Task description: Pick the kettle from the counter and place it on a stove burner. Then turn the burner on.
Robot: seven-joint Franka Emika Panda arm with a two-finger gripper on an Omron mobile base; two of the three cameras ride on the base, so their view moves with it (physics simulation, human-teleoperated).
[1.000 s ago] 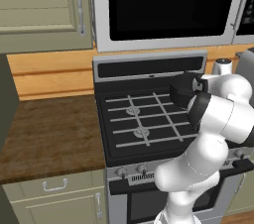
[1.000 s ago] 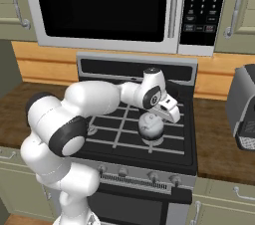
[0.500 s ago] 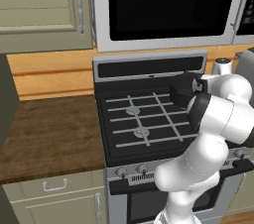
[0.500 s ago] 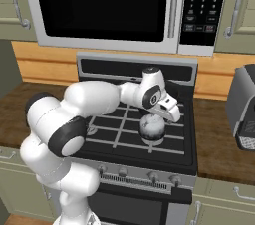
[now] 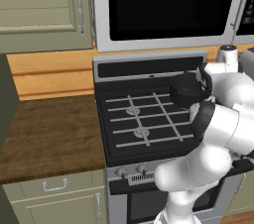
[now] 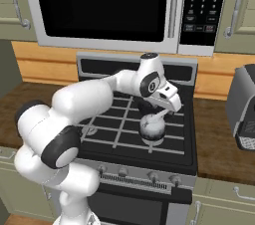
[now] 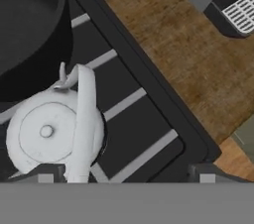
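Partly hidden behind the arm, the kettle point(image 6: 152, 127) stands upright on the near right grate of the stove point(image 6: 179, 155), its spout hard to make out. Dark wood counter point(image 5: 47, 139) flanks the black cooktop under a microwave point(image 6: 99, 10). Just above the kettle the gripper point(image 6: 164, 113) hangs spread, gripping nothing

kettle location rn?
In the right base view the kettle sits on the cooktop's front right grate, just below the open gripper; the hand view shows the black pot beside it.
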